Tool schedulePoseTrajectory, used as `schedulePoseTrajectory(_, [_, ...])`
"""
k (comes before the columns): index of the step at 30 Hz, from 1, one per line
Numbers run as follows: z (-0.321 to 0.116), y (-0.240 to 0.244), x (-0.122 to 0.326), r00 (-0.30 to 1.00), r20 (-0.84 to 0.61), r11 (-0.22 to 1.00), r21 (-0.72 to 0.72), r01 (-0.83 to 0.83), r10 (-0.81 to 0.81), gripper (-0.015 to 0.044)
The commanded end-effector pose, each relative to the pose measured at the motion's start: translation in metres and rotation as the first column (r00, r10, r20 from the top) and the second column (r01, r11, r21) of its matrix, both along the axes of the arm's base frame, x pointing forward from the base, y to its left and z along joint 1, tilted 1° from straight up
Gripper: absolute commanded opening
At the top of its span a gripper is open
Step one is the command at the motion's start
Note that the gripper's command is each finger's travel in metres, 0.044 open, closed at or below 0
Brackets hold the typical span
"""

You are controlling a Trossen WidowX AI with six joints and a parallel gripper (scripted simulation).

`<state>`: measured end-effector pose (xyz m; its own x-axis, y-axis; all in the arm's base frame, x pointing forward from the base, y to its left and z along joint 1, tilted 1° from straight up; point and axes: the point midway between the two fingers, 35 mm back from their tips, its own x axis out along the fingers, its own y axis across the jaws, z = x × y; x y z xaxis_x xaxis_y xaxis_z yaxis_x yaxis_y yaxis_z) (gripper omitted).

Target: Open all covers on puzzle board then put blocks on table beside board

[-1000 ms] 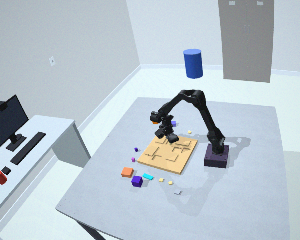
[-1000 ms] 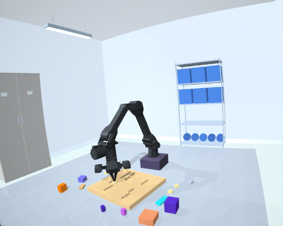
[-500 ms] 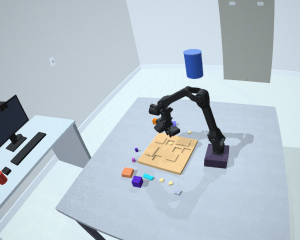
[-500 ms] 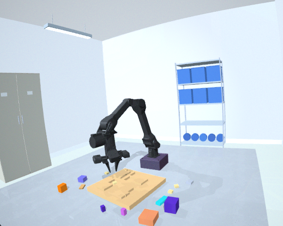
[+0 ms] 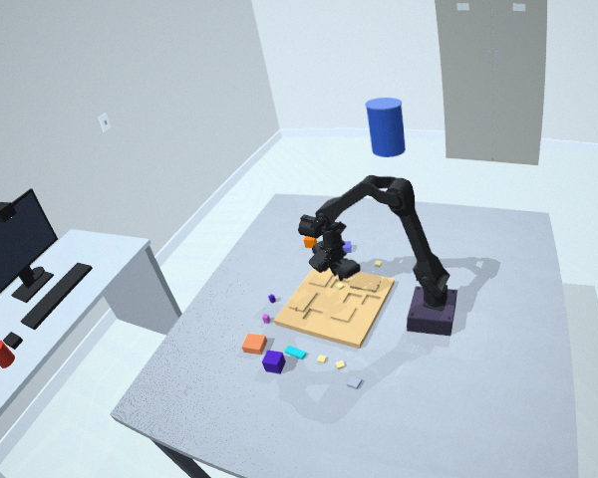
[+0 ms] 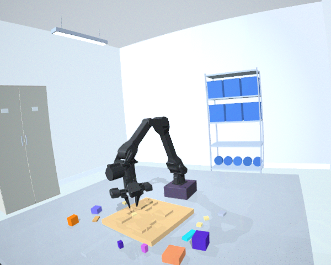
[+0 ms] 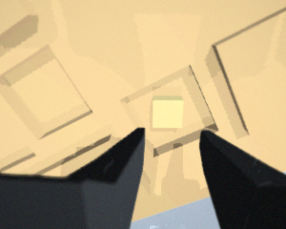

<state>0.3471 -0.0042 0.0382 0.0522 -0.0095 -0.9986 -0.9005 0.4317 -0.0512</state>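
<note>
The tan puzzle board [image 5: 317, 332] [image 6: 157, 235] [image 7: 95, 29] lies flat on the table. A small pale yellow block [image 5: 340, 285] [image 6: 134, 213] [image 7: 168, 114] sits in a square recess of it. My gripper [image 6: 133, 207] [image 7: 172, 136] is partly open and empty, pointing down above the board, with the block just ahead of the fingertips in the wrist view. Three similar pale yellow pieces lie on the table: one behind the board [image 5: 378, 263] and two in front [image 5: 322, 358] [image 5: 340, 364]. The covers share the board's colour, so their positions are hard to tell.
Around the board lie an orange box [image 5: 254, 343], a purple cube [image 5: 273, 361], a cyan bar [image 5: 295, 352], a magenta piece [image 5: 265, 319], a small purple piece [image 5: 271, 298], a grey piece [image 5: 354, 381], an orange cube [image 6: 72, 220], a lilac block [image 6: 96, 209] and a flat tan piece [image 6: 95, 218].
</note>
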Motion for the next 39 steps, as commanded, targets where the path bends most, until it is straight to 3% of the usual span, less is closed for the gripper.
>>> schedulePoseTrajectory(1, [-0.006, 0.0, -0.001, 1.0, -0.007, 1.0, -0.003, -0.004, 0.004, 0.0144])
schedulePoseTrajectory(39, [-0.02, -0.001, 0.0, 1.0, -0.007, 1.0, -0.003, -0.004, 0.004, 0.0144])
